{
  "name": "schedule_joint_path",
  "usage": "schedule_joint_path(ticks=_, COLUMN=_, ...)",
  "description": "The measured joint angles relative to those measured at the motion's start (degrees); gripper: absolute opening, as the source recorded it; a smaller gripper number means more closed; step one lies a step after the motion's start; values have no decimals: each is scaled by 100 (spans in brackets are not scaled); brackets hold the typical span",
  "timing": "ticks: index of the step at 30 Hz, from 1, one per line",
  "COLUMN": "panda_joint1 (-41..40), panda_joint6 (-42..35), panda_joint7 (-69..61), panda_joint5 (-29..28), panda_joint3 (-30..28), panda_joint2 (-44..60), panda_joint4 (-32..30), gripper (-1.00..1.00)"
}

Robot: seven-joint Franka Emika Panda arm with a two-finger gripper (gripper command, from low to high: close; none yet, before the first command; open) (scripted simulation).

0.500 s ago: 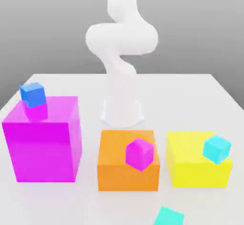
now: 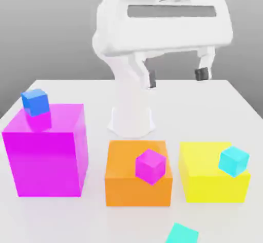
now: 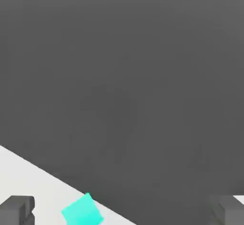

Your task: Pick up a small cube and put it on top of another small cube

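1. The fingers (image 2: 202,74) are spread wide, with nothing between them. The gripper (image 2: 177,76) hangs above and beyond the orange block (image 2: 138,190), up in the air and well apart from every cube.
2. The turquoise-green small cube (image 2: 183,234), the task's own, lies on the pale table (image 2: 102,226), nearer the exterior camera than the orange block and offset from it toward the exterior view's right. The picture's edge cuts it off there; the hand view also catches part of it, near the table's edge.
3. A small magenta cube (image 2: 150,166) appears over the front part of the orange block, toward the exterior view's right; whether it touches cannot be told.
4. Just beside the orange block, to the exterior view's right, sits the yellow block (image 2: 213,185). A small sky-cyan cube (image 2: 233,161) overlaps its front corner in the view, contact again unclear.
5. To the exterior view's left of the orange block stands the taller magenta block (image 2: 43,160), with a gap between the two. A small deep blue cube (image 2: 35,102) shows at its top, turned at an angle.
6. The white arm (image 2: 128,93) rises from the table behind the orange block.
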Motion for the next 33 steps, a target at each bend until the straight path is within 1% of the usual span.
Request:
schedule_joint_path(ticks=4, panda_joint1=171, panda_joint6=239, panda_joint7=-705, panda_joint5=98, panda_joint3=39, panda_joint2=823, panda_joint4=2, gripper=0)
schedule_joint_path(ticks=7, panda_joint1=225, panda_joint6=429, panda_joint7=-1163, panda_joint5=70, panda_joint3=91, panda_joint2=1428, panda_joint4=0, gripper=0)
schedule_joint_path(ticks=10, panda_joint1=243, panda_joint6=624, panda_joint7=-1548, panda_joint5=-62, panda_joint3=150, panda_joint2=2020, panda_joint4=-5, gripper=0)
schedule_joint_path(ticks=13, panda_joint1=286, panda_joint6=825, panda_joint7=-1849, panda_joint5=-313, panda_joint3=183, panda_joint2=2597, panda_joint4=-12, gripper=0)
schedule_joint_path(ticks=15, panda_joint1=291, panda_joint6=1058, panda_joint7=-1965, panda_joint5=-382, panda_joint3=209, panda_joint2=2996, panda_joint4=27, gripper=0)
schedule_joint_path(ticks=18, panda_joint1=225, panda_joint6=1534, panda_joint7=-2063, panda_joint5=-315, panda_joint3=302, panda_joint2=3622, panda_joint4=139, gripper=0)
schedule_joint_path(ticks=19, panda_joint1=207, panda_joint6=1631, panda_joint7=-2079, panda_joint5=-297, panda_joint3=323, panda_joint2=3746, panda_joint4=162, gripper=-100)
schedule_joint_path(ticks=26, panda_joint1=209, panda_joint6=1608, panda_joint7=-2077, panda_joint5=-303, panda_joint3=321, panda_joint2=3732, panda_joint4=159, gripper=-100)
schedule_joint_path(ticks=30, panda_joint1=288, panda_joint6=1038, panda_joint7=-1990, panda_joint5=-421, panda_joint3=217, panda_joint2=3017, panda_joint4=15, gripper=-100)
schedule_joint_path(ticks=33, panda_joint1=268, panda_joint6=694, panda_joint7=-1973, panda_joint5=-377, panda_joint3=191, panda_joint2=2434, panda_joint4=-251, gripper=-100)
